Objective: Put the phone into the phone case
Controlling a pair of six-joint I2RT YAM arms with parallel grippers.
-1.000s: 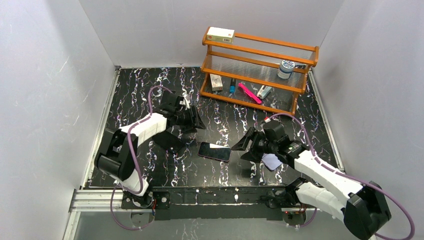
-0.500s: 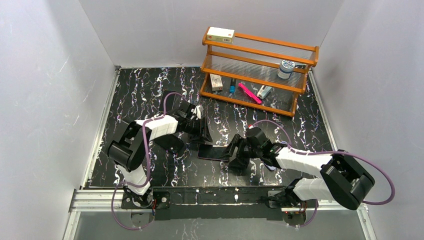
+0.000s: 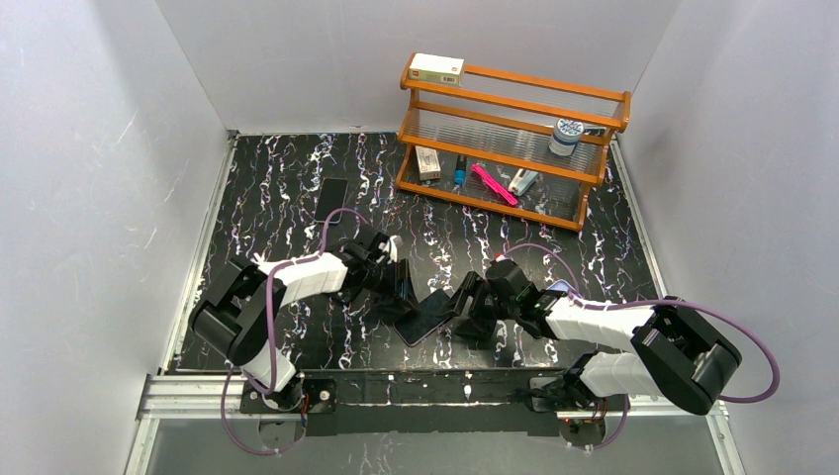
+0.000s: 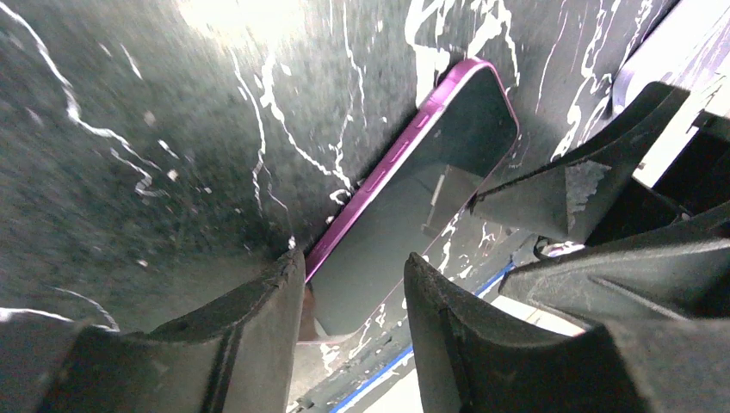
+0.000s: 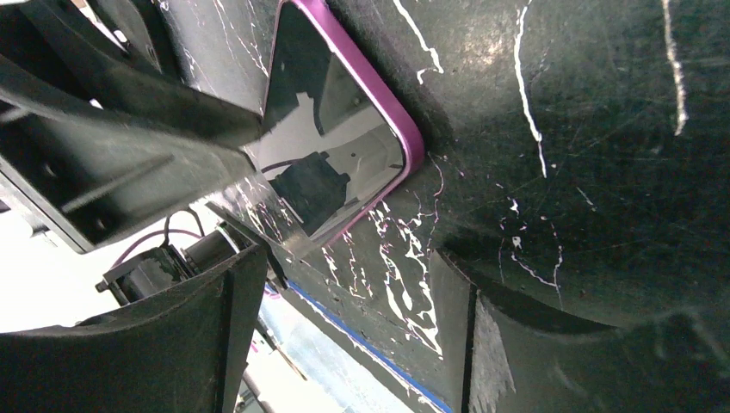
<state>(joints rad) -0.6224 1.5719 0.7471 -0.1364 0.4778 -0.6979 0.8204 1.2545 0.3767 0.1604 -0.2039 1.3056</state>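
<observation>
Near the middle of the black marbled table's (image 3: pixel 267 188) near edge, a purple-rimmed phone (image 3: pixel 427 319) lay screen-up and askew between two grippers. The left gripper (image 4: pixel 355 267) straddled one end, one finger (image 4: pixel 258 318) against the rim; whether it had clenched could not be told. The right gripper (image 5: pixel 349 258) stood released at the other end. The phone case (image 3: pixel 558 287) showed only as a pale sliver behind the right arm. In the far-right corner, the label on a box (image 3: pixel 436 68) atop the wooden rack (image 3: pixel 514 139) was too small to read.

- No text, brand or number is legible in any view.
- Small white cardboard box (image 3: pixel 436 67) at the top left corner of the orange wooden shelf rack (image 3: pixel 544 82): a printed label with a red patch, too small to read.
</observation>
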